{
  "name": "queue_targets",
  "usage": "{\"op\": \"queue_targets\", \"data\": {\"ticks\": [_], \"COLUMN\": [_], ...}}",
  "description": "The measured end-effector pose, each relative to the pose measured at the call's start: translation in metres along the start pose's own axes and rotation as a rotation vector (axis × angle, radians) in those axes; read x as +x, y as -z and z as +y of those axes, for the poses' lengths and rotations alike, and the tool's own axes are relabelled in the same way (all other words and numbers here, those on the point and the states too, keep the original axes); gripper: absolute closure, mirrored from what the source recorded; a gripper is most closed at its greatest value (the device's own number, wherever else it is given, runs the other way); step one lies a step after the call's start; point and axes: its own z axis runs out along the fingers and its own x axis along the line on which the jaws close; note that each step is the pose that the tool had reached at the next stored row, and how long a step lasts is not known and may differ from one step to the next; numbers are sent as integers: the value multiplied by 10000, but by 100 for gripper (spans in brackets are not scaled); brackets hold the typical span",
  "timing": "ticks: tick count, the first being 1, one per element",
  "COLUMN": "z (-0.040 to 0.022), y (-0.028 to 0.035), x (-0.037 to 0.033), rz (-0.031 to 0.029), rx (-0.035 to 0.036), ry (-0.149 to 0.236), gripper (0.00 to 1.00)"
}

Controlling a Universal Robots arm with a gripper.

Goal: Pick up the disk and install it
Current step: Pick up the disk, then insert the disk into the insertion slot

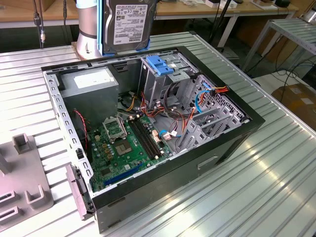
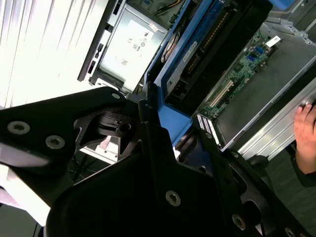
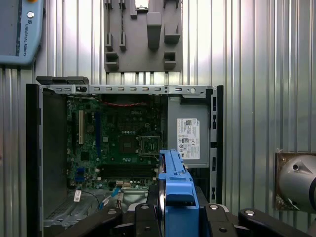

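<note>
The disk (image 1: 129, 22), grey metal with a white label and a light blue carrier rail, hangs upright in the air above the far side of the open computer case (image 1: 232, 143). In both wrist views it appears edge-on as a blue-framed slab (image 3: 175, 182) (image 2: 185, 54). My gripper (image 3: 177, 210) is shut on the disk, its black fingers (image 2: 148, 123) pressing on either side of the blue rail. Below the disk stands the metal drive cage (image 1: 165, 81) with a blue plastic handle (image 1: 159, 65) on top.
Inside the case lie a green motherboard (image 1: 123, 145), a grey power supply (image 1: 89, 84) and loose cables (image 1: 207, 96). A grey fixture (image 1: 22, 173) stands at the exterior view's left. The arm's base (image 1: 88, 29) rises behind the case. A person's hand (image 2: 306, 136) rests near the case.
</note>
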Motion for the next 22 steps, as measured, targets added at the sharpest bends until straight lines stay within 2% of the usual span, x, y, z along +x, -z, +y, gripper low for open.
{"op": "queue_targets", "data": {"ticks": [3, 6, 22], "z": [-4, -44, -81], "y": [0, 1, 1], "x": [0, 0, 0], "rz": [0, 0, 0], "rx": [0, 0, -1], "ry": [0, 0, 0], "gripper": [63, 63, 63]}}
